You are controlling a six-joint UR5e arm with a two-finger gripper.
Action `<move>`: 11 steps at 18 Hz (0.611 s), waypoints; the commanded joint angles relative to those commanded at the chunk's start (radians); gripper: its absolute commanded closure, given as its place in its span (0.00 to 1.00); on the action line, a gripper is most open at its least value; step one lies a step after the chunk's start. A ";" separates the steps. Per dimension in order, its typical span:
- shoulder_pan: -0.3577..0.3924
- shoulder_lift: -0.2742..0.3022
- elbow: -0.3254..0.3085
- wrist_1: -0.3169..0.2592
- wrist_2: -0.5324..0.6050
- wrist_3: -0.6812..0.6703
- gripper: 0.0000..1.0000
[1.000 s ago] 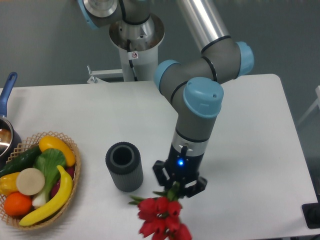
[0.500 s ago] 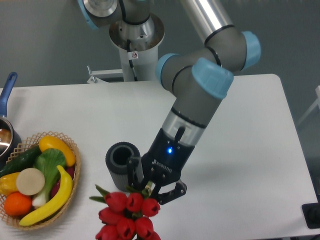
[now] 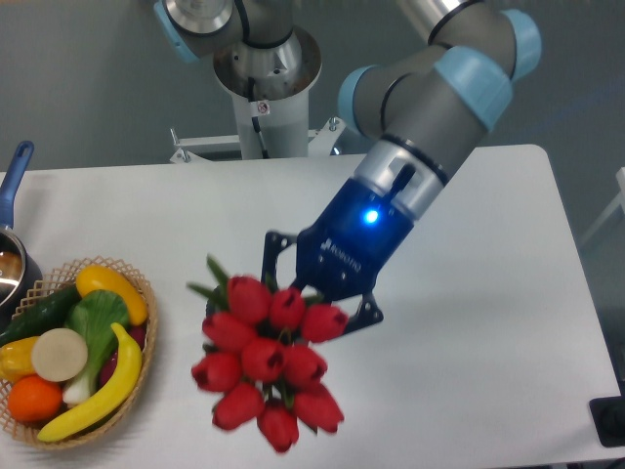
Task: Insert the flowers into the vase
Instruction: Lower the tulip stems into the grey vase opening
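Above the bench (image 3: 469, 322), end effector (image 3: 314, 293) is gripping flowers (image 3: 266, 362); blooms are hiding the vase, risking stems missing its mouth

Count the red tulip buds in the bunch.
10 visible on the flowers, clustered below the gripper: three on top, then rows tapering downward. More may be hidden behind.

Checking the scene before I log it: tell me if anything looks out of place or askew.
Nothing is spilled or damaged. The gripper holds the red tulips tilted toward the camera, and the blooms hide the vase completely. The wicker basket of fruit and vegetables sits tidy.
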 joint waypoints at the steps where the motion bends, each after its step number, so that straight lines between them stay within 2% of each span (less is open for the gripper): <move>1: 0.008 0.011 -0.015 0.000 -0.015 0.002 0.91; 4: 0.014 0.026 -0.060 0.000 -0.020 0.060 0.89; 11: 0.005 0.026 -0.091 0.000 -0.022 0.097 0.88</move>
